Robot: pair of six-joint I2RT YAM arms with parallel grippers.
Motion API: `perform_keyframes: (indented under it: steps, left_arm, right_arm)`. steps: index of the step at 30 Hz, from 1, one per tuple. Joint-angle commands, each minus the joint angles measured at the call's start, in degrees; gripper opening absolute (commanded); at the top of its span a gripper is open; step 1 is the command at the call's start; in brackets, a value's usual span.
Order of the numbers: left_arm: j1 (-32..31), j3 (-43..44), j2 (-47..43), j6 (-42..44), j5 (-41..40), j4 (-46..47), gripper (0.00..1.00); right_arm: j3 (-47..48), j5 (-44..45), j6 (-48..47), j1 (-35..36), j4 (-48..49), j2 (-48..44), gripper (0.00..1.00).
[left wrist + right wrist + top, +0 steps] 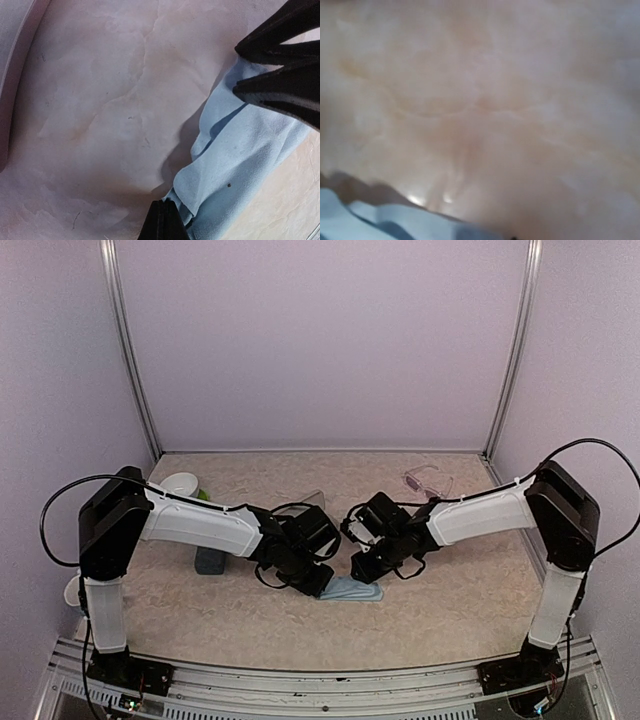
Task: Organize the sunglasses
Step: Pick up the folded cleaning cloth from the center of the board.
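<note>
A single pair of sunglasses (428, 481) shows. It lies on the surface (460, 590) near the back right corner, beyond the right arm's forearm and well apart from both tools. Its frame is pale and clear and its lenses are tinted pinkish-purple. It is too small in the overhead view to tell how the arms are folded.

A blue-grey oblong case (210, 560) lies on the left side, partly under the left arm, and its lid state cannot be made out. Farther back on the left is a white rounded object (180, 483), too unclear to name.

A light-blue cloth (240, 165) lies crumpled at the middle of the surface, between the two arms. The left tool (162, 222) is clenched, its tips together right at the cloth's near edge. Whether it pinches the fabric cannot be told. The right tool (235, 70) is at the cloth's opposite corner, its two dark fingers a narrow gap apart with that corner showing between them. The right wrist view is blurred, showing only the marbled surface and a strip of cloth.
</note>
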Motion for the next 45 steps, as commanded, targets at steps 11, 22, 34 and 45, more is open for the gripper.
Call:
perform_keyframes:
  steps: [11,22,34,45]
  left_arm:
    - [-0.41,-2.57,0.14,0.65,1.75,-1.25,0.00]
    - [-0.50,-1.53,-2.97,-0.18,1.30,-2.47,0.00]
    - [-0.82,3.47,-11.26,-1.92,-0.74,-5.95,0.00]
    - [-3.04,5.53,-18.16,-3.00,-1.18,-9.09,0.00]
  right_arm:
    - [-1.29,0.55,2.35,3.11,-0.01,2.85,0.01]
    - [-2.93,0.98,0.42,2.91,2.23,-3.46,0.00]
    - [-3.66,-0.52,1.20,2.80,-0.07,-16.19,0.00]
    - [-6.06,-0.93,2.57,2.83,-3.98,-27.10,0.00]
